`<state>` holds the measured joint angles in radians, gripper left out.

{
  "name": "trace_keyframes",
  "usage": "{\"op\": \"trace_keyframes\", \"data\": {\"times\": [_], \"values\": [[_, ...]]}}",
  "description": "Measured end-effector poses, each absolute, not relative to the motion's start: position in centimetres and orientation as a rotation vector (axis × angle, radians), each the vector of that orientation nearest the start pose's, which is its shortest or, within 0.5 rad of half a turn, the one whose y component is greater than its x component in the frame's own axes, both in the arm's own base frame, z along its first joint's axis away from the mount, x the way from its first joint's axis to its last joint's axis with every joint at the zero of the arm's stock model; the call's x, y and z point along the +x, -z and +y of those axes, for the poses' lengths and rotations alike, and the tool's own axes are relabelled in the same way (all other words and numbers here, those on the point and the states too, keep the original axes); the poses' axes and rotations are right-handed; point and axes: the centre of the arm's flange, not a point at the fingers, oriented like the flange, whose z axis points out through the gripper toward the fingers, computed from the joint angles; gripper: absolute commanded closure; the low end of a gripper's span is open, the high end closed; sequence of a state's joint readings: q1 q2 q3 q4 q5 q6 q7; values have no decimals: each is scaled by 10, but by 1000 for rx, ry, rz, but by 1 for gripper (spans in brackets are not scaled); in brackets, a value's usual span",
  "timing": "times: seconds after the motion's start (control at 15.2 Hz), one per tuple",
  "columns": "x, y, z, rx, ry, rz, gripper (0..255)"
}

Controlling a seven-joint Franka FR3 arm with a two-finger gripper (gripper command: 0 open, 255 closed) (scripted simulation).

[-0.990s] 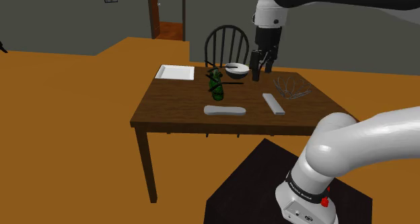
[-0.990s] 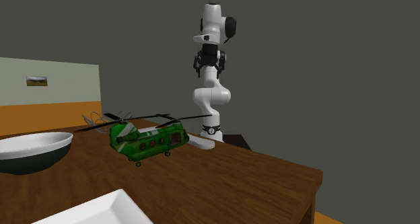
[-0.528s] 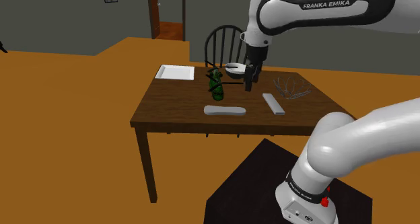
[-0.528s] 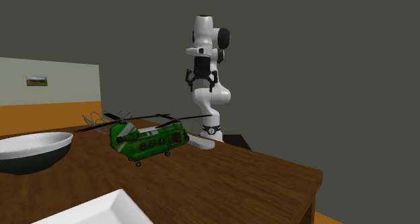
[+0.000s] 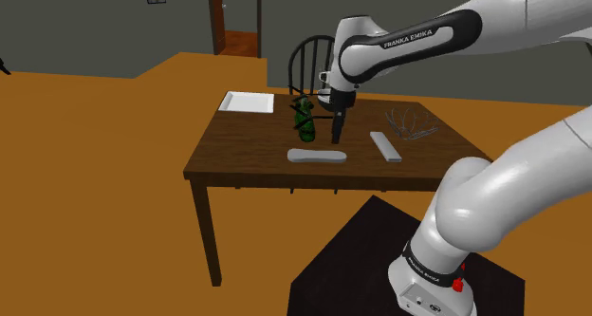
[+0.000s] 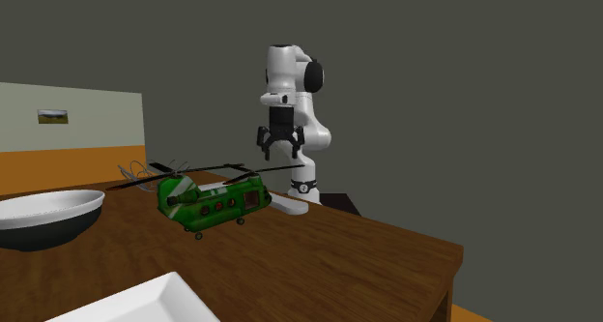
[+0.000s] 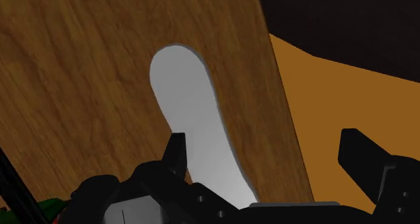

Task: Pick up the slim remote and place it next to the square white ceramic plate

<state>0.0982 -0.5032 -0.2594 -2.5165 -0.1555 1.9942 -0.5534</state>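
Brown wooden tabletop (image 5: pixel 237 143). On it: square white plate (image 5: pixel 247 102), far corner; green toy helicopter (image 5: pixel 305 120); bowl (image 6: pixel 43 219); wire object (image 5: pixel 411 122); slim grey remote (image 5: pixel 317 156) near front edge; flat grey bar (image 5: pixel 386 146) beside it.

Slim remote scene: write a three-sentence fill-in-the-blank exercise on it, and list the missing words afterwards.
1. The hand hovers over the slim remote with its fingers ____ and holding nothing.
2. The toy helicopter is coloured ____.
3. The white plate is ____ in shape.
Missing words: open; green; square.
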Motion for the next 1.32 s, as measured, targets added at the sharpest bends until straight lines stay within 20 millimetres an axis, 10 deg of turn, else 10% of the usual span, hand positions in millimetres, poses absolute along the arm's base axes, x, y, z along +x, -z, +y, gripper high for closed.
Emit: {"op": "trace_keyframes", "data": {"times": [0.46, 1.32], "values": [[440, -376, -87, -2920, -4, -1103, 0], [446, -331, -85, -2899, 5, -1152, 0]]}}
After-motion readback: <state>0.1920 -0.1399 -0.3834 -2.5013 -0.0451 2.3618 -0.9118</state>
